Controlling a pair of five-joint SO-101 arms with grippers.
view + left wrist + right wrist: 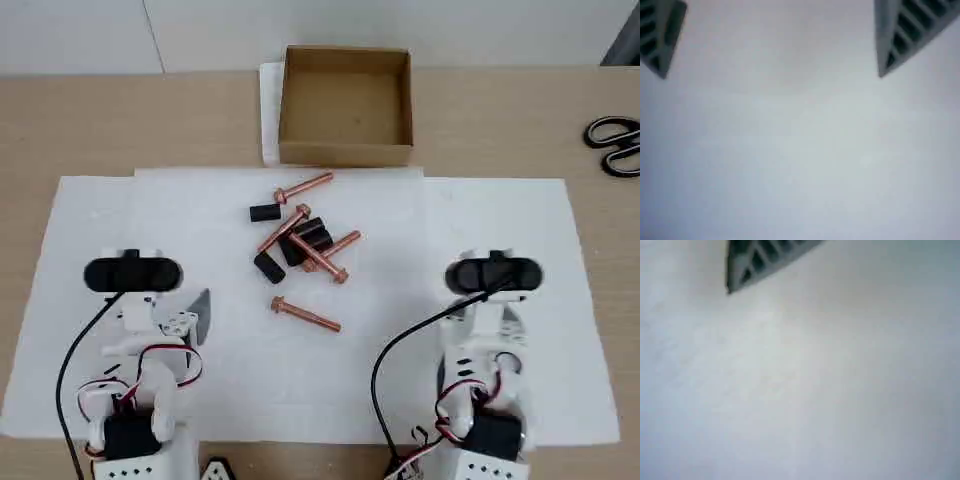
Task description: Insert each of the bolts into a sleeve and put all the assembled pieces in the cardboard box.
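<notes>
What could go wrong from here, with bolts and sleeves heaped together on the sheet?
1. The copper-coloured metal bolts lie crossed among the short black cylindrical sleeves, so gripping one may scatter the others.
2. A round bolt lying alone on the white paper sheet could roll away when nudged.

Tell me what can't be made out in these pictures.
- High view: the clustered sleeves are black on black and crossed by bolts, so their count is unclear.
- Same pile: too small to tell whether any bolt already sits in a sleeve.
- High view: the scissors are cut off by the right edge.
- High view: the paper slip runs out of sight at the cardboard box, which hides its extent.
</notes>
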